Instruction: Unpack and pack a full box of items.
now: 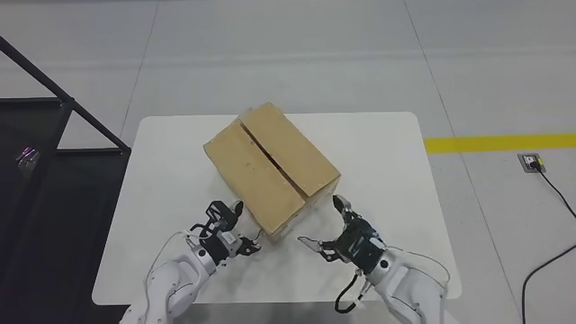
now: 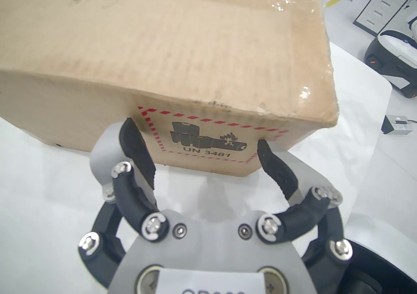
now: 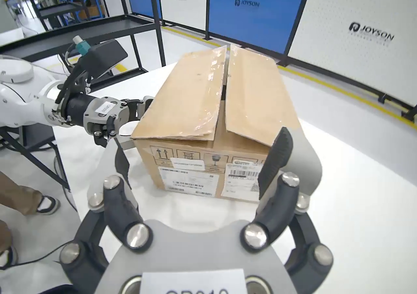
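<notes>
box (image 1: 270, 166) sits centred on the table (image 1: 387, 144), flaps shut. i have the left gripper (image 1: 245, 227) at its 7 o'clock and the right gripper (image 1: 322, 222) at 5, both spread wide, likely to lift the flaps.

Left gripper (image 2: 195, 143) stands with jaws spread wide, black pads (image 2: 136, 148) well apart. Directly ahead of the fingertips is the side wall of a cardboard box (image 2: 163, 48), and its red-dashed hazard label (image 2: 182, 122) sits framed between the two pads. Contact between pads and box cannot be confirmed. Glossy clear tape (image 2: 286, 2) covers the top flap beyond. A white table (image 2: 49, 184) lies beneath the gripper.
</notes>
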Action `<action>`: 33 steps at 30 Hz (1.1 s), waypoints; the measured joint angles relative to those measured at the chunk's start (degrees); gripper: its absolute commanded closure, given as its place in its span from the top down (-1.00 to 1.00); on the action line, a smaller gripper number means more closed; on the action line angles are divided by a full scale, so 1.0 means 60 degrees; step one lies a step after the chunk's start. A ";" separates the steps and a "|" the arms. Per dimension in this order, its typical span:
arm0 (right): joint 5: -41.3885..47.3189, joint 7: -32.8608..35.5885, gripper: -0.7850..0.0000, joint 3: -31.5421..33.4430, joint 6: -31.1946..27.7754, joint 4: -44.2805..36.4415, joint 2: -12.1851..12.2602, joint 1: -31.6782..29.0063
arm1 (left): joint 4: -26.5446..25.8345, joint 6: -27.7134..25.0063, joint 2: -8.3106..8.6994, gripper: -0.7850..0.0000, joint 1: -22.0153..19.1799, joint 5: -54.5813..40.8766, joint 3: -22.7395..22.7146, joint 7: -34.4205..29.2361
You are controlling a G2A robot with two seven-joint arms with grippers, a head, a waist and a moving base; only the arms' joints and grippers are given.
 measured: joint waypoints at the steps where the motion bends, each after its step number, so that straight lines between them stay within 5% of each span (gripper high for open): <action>1: -0.0182 -0.0150 1.00 -0.0005 0.0001 0.0000 0.0000 -0.0002 | 0.0015 -0.0032 0.0014 1.00 0.0018 -0.0006 -0.0057 0.0025; 7: -0.0230 -0.0124 1.00 -0.0192 -0.0004 -0.0079 0.0001 -0.0061 | 0.0029 -0.0194 0.0155 1.00 0.0378 -0.0462 -0.0852 0.0351; 15: 0.4034 0.2436 1.00 -0.0154 -0.1018 0.0586 -0.0031 0.0471 | -0.0273 -0.0316 0.0316 1.00 0.0993 -0.1648 -0.2106 0.0748; 20: 0.3662 0.2159 1.00 -0.0158 -0.1002 0.0574 -0.0030 0.0461 | -0.0616 -0.0266 0.0393 1.00 0.1311 -0.2018 -0.2694 0.0787; 27: 0.4027 0.2235 1.00 -0.0352 -0.0790 0.0614 -0.0050 0.0479 | -0.0701 -0.0064 0.0414 1.00 0.1380 -0.1784 -0.2820 0.0793; 33: 0.7202 0.4193 1.00 -0.0639 -0.0634 0.1218 -0.0083 0.1046 | -0.0805 0.0075 0.0396 1.00 0.1461 -0.1947 -0.2772 0.0847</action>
